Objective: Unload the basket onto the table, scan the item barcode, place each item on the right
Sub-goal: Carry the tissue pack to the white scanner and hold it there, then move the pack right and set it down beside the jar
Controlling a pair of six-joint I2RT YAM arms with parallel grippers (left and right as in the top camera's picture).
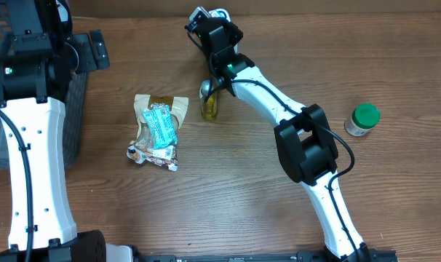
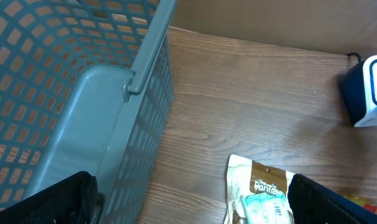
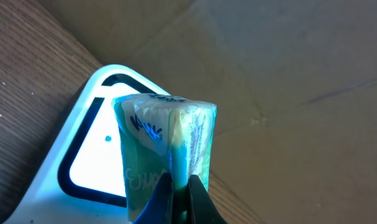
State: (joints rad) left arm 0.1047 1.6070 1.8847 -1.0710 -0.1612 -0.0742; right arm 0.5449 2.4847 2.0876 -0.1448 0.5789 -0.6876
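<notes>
The right gripper (image 3: 179,194) was seen closed on the lower edge of a green packet (image 3: 167,140), with only a thin strip of film pinched between its 2 fingers. The packet was held upright just in front of the lit window of the scanner (image 3: 89,165), at the far edge of the table; whether the 2 touched could not be told. The left gripper (image 2: 191,208) was held wide open and empty beside the basket (image 2: 64,93).

No barcode could be made out on the faces shown, so a failed read was judged the main risk. The code might have been turned away from the window, or the reading spoiled by creased, glossy film. With so slight a grip, the packet could be twisted loose or dropped if rotated sharply. The scanner could be pushed back if the packet were pressed against it. A bottle (image 1: 209,107) stood under the right arm and could be knocked over on withdrawal.
</notes>
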